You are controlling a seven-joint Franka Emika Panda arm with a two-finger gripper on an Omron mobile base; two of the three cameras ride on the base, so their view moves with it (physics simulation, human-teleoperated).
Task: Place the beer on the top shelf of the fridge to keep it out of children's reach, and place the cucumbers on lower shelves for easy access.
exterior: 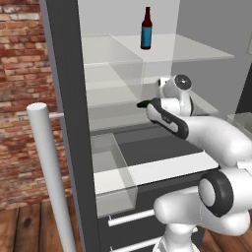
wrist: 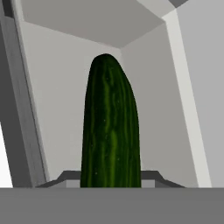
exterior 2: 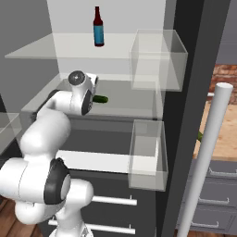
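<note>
inside the open fridge [exterior: 64,74], the beer [exterior: 146,28] stands upright on the top shelf [exterior: 197,51]. over a lower shelf [exterior 2: 129,104], the gripper [wrist: 110,181] is clamped on a cucumber [wrist: 111,127].

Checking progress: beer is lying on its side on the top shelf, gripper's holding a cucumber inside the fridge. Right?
Not quite. The beer stands upright on the top shelf, as the left base view shows. The rest holds: the gripper is shut on a cucumber inside the fridge.
</note>
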